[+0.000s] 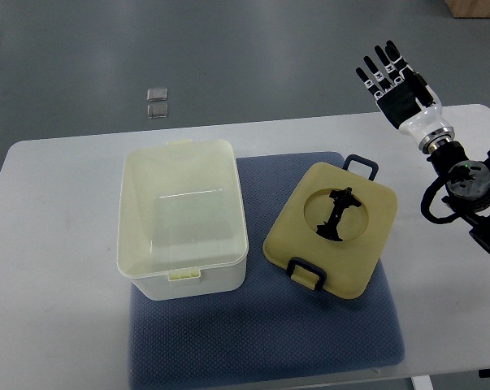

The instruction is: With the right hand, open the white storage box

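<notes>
Resting on a blue mat (261, 341) over the white table (58, 244), the lidless storage box (182, 215) sits apart from the right hand (395, 81), fingers spread, empty.

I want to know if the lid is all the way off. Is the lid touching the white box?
Apart. The top view shows a strip of blue mat between the white box and the lid, which lies flat beside it.

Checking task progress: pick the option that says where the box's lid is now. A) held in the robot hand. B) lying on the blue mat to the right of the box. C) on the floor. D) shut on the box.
B: the lid lies flat on the blue mat beside the open white storage box, while the right robot hand is raised, fingers spread, holding nothing.
</notes>
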Available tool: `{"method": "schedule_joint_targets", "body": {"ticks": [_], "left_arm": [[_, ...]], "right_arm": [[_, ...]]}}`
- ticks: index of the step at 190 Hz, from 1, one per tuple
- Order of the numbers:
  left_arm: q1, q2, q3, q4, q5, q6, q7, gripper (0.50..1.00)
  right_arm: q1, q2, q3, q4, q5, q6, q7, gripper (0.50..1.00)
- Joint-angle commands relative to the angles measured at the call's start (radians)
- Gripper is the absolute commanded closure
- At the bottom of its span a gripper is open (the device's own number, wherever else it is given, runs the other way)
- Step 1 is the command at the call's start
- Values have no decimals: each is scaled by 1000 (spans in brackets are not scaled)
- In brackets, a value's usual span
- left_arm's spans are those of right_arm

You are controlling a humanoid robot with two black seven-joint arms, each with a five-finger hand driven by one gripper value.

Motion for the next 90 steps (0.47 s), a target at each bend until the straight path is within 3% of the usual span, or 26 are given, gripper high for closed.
{"method": "schedule_joint_targets", "body": {"ticks": [1,31,41,90], "left_arm": [[0,0,0,-1,0,0,0,500],[0,0,2,-1,0,-1,0,500],[0,0,3,-3,0,-1,0,500],[0,0,3,-9,2,-1,0,500]], "right_arm": [[16,25,9,-53,3,-32,-18,570],[77,106,25,-126,6,-196,-12,570],[88,125,26,-142,6,-219,-4,570],[85,135,51,-143,-7,-104,31,570]]}}
